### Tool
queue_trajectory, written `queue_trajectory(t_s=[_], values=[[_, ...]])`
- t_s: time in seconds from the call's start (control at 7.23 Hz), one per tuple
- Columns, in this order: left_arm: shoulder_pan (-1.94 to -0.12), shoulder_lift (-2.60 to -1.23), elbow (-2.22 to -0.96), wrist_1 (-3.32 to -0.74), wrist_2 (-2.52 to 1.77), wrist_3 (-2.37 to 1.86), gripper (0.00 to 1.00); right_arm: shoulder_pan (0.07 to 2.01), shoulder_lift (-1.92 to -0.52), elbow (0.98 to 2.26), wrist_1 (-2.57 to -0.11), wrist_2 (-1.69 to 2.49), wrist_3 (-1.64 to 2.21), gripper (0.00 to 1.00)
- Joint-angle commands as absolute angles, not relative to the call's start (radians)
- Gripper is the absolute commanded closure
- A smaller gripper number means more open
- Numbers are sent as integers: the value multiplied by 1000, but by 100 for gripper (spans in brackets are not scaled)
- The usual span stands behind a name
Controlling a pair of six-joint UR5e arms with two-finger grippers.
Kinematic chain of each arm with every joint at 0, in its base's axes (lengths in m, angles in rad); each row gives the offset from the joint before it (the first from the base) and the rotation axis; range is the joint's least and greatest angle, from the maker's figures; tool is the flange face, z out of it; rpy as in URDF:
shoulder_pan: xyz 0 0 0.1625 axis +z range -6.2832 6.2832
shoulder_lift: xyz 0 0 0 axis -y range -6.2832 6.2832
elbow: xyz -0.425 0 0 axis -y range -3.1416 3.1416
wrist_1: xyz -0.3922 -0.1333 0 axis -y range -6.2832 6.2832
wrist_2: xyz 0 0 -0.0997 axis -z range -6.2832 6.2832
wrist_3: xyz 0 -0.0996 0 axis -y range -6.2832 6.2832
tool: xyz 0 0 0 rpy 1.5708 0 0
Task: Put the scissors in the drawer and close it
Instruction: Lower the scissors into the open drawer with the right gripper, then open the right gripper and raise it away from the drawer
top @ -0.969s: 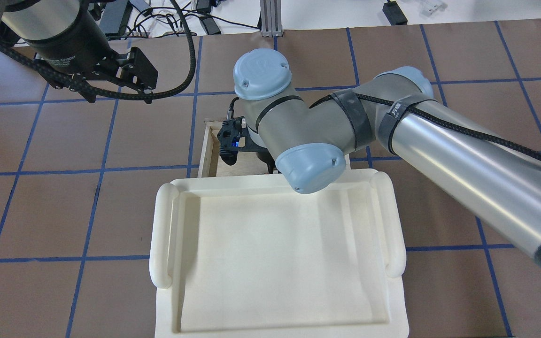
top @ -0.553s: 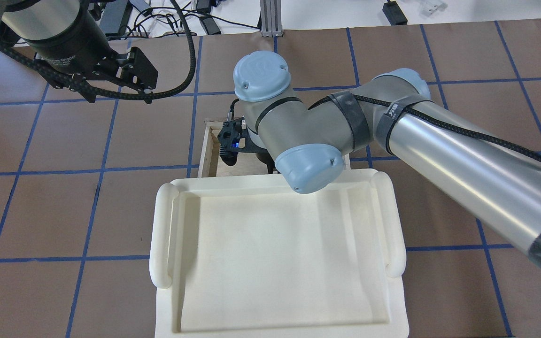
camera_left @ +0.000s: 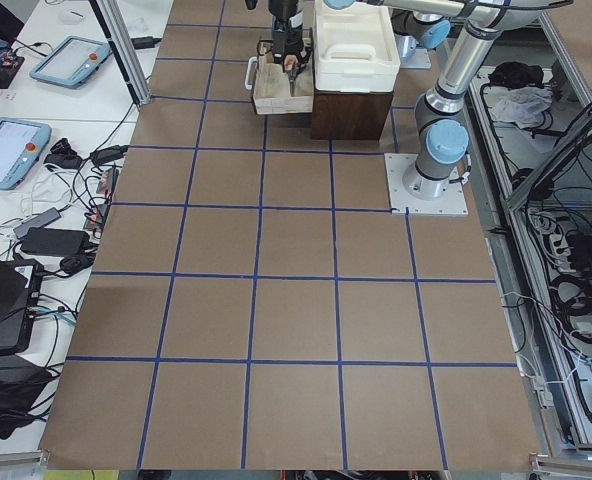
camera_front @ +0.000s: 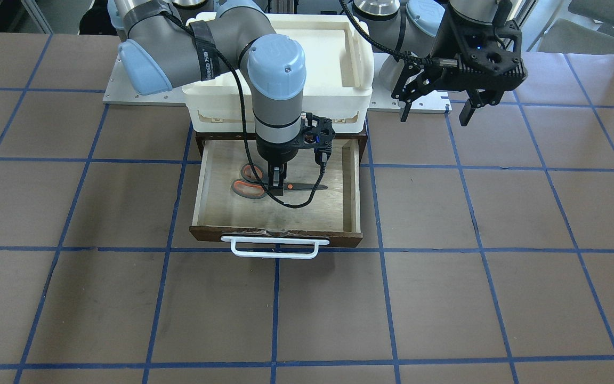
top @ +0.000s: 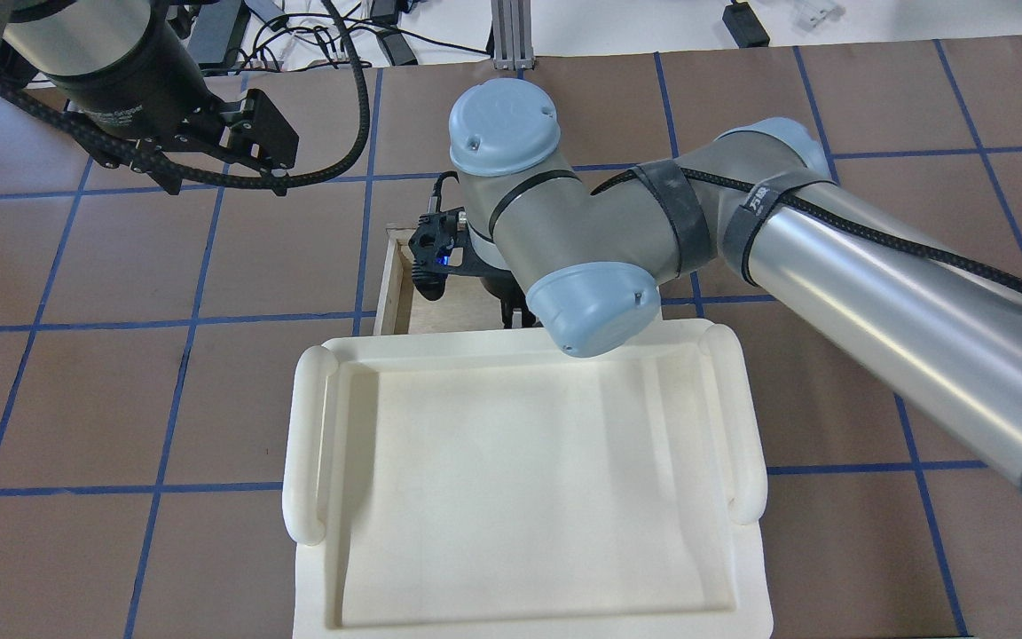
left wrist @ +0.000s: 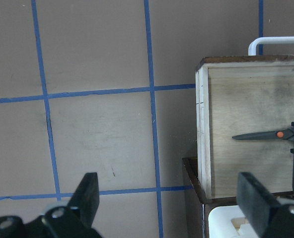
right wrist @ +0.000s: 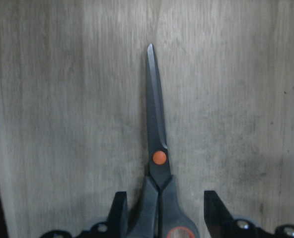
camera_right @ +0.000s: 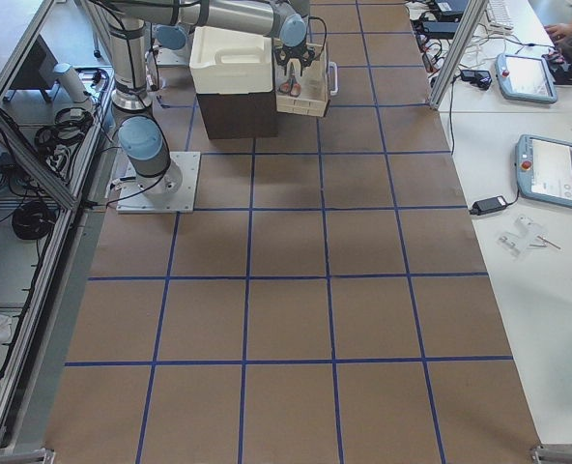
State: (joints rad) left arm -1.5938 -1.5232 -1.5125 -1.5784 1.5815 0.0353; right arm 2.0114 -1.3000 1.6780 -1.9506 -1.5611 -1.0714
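Observation:
The drawer (camera_front: 307, 216) stands pulled open, with its dark front and white bar handle (camera_front: 269, 248) facing away from the robot. The scissors (camera_front: 247, 187) lie flat on its plywood floor, handles toward my right side. In the right wrist view the scissors (right wrist: 157, 134) point away from the camera. My right gripper (camera_front: 278, 185) reaches down into the drawer. Its fingers (right wrist: 118, 210) straddle the scissors' neck with a gap on each side, so it is open. My left gripper (camera_front: 436, 113) is open and empty, hovering beside the cabinet. The left wrist view shows the blade (left wrist: 261, 135) in the drawer (left wrist: 246, 99).
A white plastic tray (top: 307, 444) sits on top of the dark cabinet (camera_front: 199, 143) that holds the drawer. My right arm's wrist hangs over the drawer's back half. The brown table (camera_front: 445, 293) with blue grid lines surrounds it.
My right arm's wrist has shifted slightly forward and seems a little higher over the drawer. The left arm has not moved.

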Motion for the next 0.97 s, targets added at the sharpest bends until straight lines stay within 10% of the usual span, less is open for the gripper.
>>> queue_trajectory(t_s=[0.0,0.83], values=[[-1595,-1523,-1513,-1577,1582,29,0,1942,-1342,1634,-1881,-1536,-1075,35],[-1647,-1623,-1519,-1369,1482,-153,0,1619,-1535,1605,-1678,-1525,-952,33]])
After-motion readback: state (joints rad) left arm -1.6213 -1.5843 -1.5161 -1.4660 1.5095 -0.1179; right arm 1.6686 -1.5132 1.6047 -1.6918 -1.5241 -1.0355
